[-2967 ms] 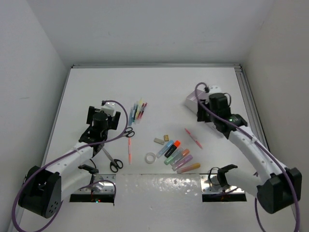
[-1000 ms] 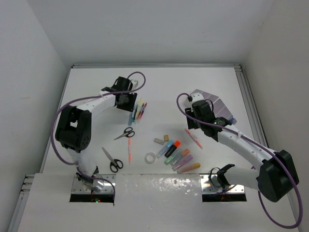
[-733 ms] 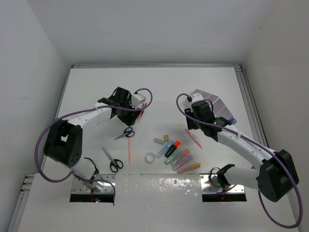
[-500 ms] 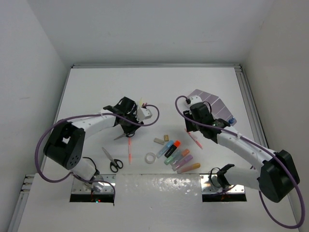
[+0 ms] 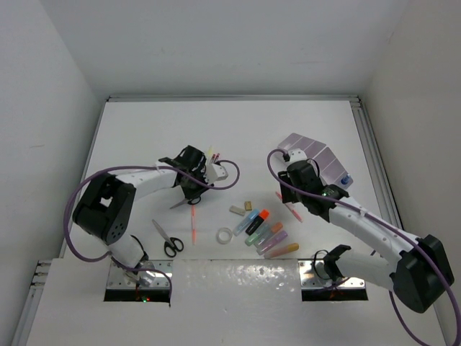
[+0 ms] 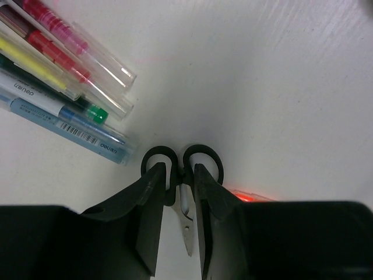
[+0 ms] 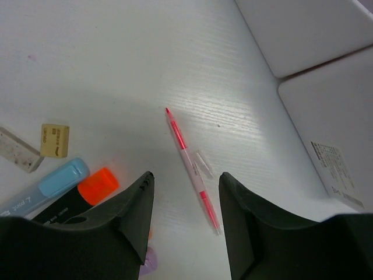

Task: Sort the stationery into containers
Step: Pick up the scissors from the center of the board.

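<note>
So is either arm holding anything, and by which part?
The left pincer pinches the scissors just below their handle loops, flat on the table; the right pincer is open, holding nothing.

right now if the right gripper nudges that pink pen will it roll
The pink pen looks thin and round, so it would probably roll on the smooth table. It lies flat and seems light, so the open right gripper above it could easily flick it sideways.

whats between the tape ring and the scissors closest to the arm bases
A thin orange-red pen lies on the table between the tape ring and those scissors. The top view shows it.
</note>
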Controlling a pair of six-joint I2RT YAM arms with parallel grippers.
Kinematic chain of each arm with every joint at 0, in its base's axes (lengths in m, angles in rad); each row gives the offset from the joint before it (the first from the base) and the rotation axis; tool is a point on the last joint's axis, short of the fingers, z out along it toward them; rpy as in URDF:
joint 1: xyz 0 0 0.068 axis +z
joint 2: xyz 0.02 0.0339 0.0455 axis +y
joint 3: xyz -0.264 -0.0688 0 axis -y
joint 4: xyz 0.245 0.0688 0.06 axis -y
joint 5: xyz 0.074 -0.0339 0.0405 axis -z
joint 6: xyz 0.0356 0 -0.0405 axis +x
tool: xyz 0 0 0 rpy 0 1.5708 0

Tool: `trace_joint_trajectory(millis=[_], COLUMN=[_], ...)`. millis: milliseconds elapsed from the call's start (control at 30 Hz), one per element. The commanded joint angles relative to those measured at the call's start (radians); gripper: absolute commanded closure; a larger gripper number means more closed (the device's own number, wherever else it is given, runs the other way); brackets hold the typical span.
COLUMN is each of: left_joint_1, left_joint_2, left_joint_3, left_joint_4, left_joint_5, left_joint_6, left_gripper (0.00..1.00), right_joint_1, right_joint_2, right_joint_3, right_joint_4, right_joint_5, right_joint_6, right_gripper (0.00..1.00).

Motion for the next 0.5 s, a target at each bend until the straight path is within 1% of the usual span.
trace_joint_trajectory(millis=[0,167,400,467], left_joint_1=[-0.002,-0.002,-0.002,0.0], left_joint_2=[0.016,0.019,0.03,0.034], left_joint_3=[-0.005,-0.019,-0.045,-0.042], left_joint_4=[0.04,0.028,0.057,0.064], left_joint_5=[-0.003,0.008,-0.023,-0.023], left_joint_6=[0.014,0.008,0.014,0.017], left_gripper=[0.75,0.74,0.64,0.64], right_joint_1=[0.006,0.006,0.006,0.007], right_joint_2=[-0.018,-0.021,-0.029,-0.03], right_joint_3=[0.007,0.011,0.007,0.008], right_joint_4=[-0.003,-0.018,-0.024,-0.035], right_joint_5=[0.027,0.036,0.042,0.045], right_joint_6=[0.01,0.005,0.008,0.008], right_gripper=[0.52,0.52,0.52,0.52])
